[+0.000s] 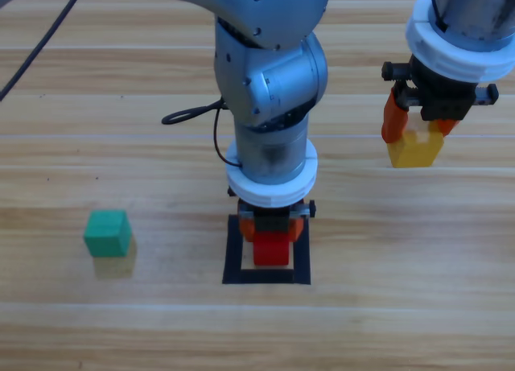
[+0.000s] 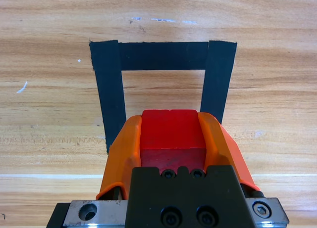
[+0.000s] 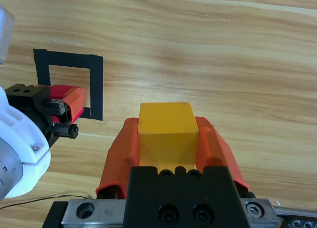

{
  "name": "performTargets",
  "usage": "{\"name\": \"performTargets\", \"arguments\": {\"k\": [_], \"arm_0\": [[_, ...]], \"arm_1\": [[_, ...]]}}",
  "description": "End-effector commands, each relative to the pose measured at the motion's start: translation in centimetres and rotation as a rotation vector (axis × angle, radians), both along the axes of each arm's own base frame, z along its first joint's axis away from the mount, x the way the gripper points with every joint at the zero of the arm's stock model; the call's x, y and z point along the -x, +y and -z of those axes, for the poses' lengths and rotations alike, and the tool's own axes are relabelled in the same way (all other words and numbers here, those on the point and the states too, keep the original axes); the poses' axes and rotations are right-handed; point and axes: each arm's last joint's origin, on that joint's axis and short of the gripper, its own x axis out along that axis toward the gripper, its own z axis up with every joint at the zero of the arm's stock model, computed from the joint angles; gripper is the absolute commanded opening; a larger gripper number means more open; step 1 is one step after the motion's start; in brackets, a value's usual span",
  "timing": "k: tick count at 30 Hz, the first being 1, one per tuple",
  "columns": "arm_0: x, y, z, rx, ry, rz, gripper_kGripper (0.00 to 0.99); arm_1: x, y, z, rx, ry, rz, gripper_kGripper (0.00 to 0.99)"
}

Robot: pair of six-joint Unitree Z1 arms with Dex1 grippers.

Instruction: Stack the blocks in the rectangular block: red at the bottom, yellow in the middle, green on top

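3 blocks (1 red (image 1: 272, 249), 1 yellow (image 1: 415, 148), 1 green (image 1: 108, 232)), 1 tape outline (image 1: 234, 250), 2 grippers.

A wooden tabletop (image 1: 418, 250) of pale horizontal planks with visible grain fills the scene. A thin black cable (image 1: 197, 115) loops over it near the middle, and another dark cable (image 1: 44, 41) crosses the upper left corner.
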Motion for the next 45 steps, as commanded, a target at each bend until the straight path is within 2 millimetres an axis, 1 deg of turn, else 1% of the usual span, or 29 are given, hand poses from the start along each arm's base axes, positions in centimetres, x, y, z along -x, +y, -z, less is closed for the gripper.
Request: {"name": "performTargets", "arguments": {"k": [1, 12, 45], "arm_0": [[1.0, -0.7, 0.5, -0.015, -0.011, 0.02, 0.028], [0.8, -0.8, 1.1, -0.028, -0.014, 0.026, 0.026], [0.8, -0.7, 2.5, -0.061, -0.003, 0.029, 0.026]], "arm_1": [[0.1, 0.8, 1.1, 0.032, 0.012, -0.021, 0.005], [0.2, 0.7, 1.0, 0.03, 0.012, -0.022, 0.005], [0.0, 0.9, 1.5, 0.039, 0.021, -0.021, 0.005]]}}
